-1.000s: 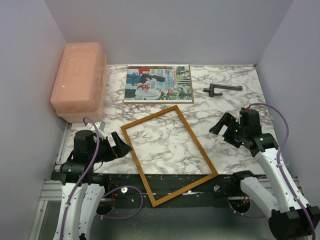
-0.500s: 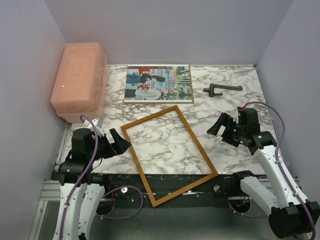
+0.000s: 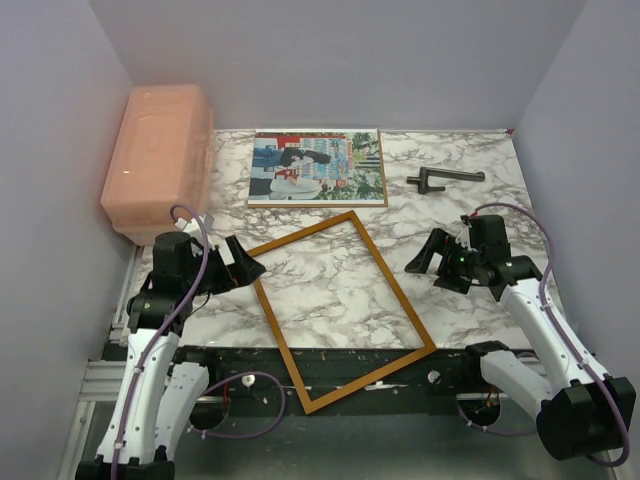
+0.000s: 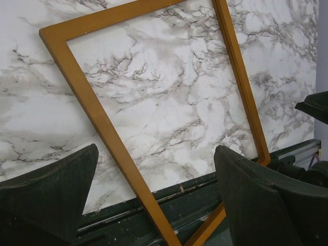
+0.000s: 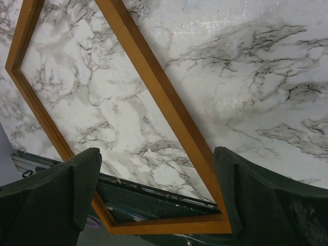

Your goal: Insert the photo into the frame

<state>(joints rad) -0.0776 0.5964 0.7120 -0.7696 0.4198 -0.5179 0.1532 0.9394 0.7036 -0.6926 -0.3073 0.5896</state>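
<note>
The photo (image 3: pixel 315 168) lies flat at the back of the marble table, a colour print with red and white in it. The frame (image 3: pixel 395 282) is a thin orange-brown rectangle lying askew in the middle, its near corner past the table's front edge. My left gripper (image 3: pixel 246 262) hovers open at the frame's left corner; in the left wrist view the frame (image 4: pixel 102 123) runs between the spread fingers of the gripper (image 4: pixel 156 151). My right gripper (image 3: pixel 425 272) stands open just right of the frame's right side. In the right wrist view the frame (image 5: pixel 154 87) passes below the gripper (image 5: pixel 158 151).
A pink translucent box (image 3: pixel 158 160) stands at the back left, close to the left arm. A dark metal handle (image 3: pixel 445 179) lies at the back right. A black rail (image 3: pixel 230 357) runs along the table's front edge. Grey walls close in on three sides.
The left gripper has moved away from the base, up to the frame's left corner. The right gripper has shifted left, closer to the frame's right side. Both stay open.
</note>
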